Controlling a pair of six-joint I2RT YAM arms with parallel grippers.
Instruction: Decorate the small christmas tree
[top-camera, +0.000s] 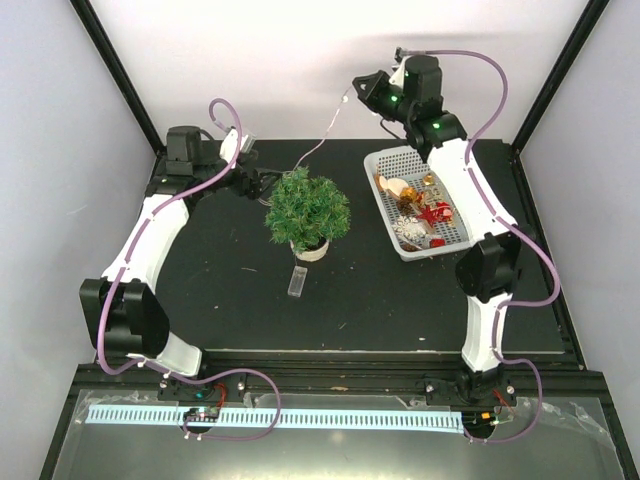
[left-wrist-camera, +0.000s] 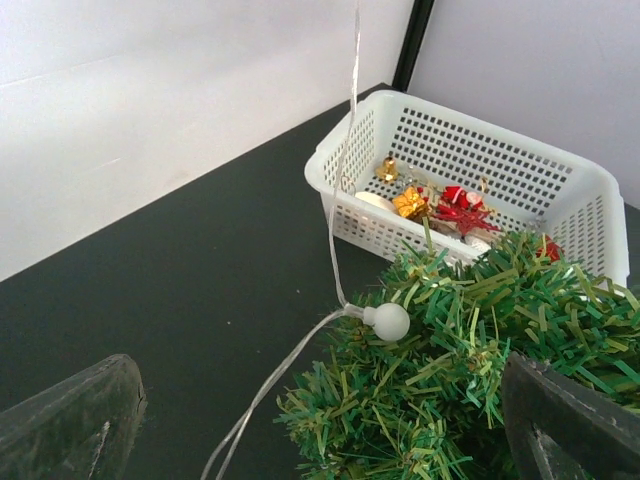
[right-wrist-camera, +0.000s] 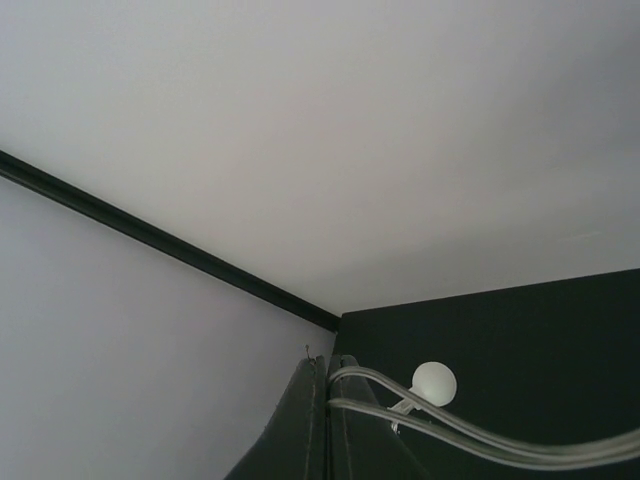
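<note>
The small christmas tree (top-camera: 308, 210) stands mid-table on a beige base; its green needles fill the lower right of the left wrist view (left-wrist-camera: 470, 370). A thin clear light string (top-camera: 325, 135) runs from the tree up to my right gripper (top-camera: 362, 88), raised at the back. That gripper (right-wrist-camera: 325, 365) is shut on the string (right-wrist-camera: 500, 440), with a white bulb (right-wrist-camera: 435, 380) just beyond the fingers. Another bulb (left-wrist-camera: 387, 321) rests on the tree's edge. My left gripper (top-camera: 262, 185) is open just left of the tree, its fingers (left-wrist-camera: 70, 420) apart and the string passing between them untouched.
A white basket (top-camera: 378, 172) at the right back holds red, gold and white ornaments (top-camera: 425, 212); its wall (left-wrist-camera: 480, 140) shows behind the tree. A small clear box (top-camera: 297, 281) lies in front of the tree. White walls close the back and sides.
</note>
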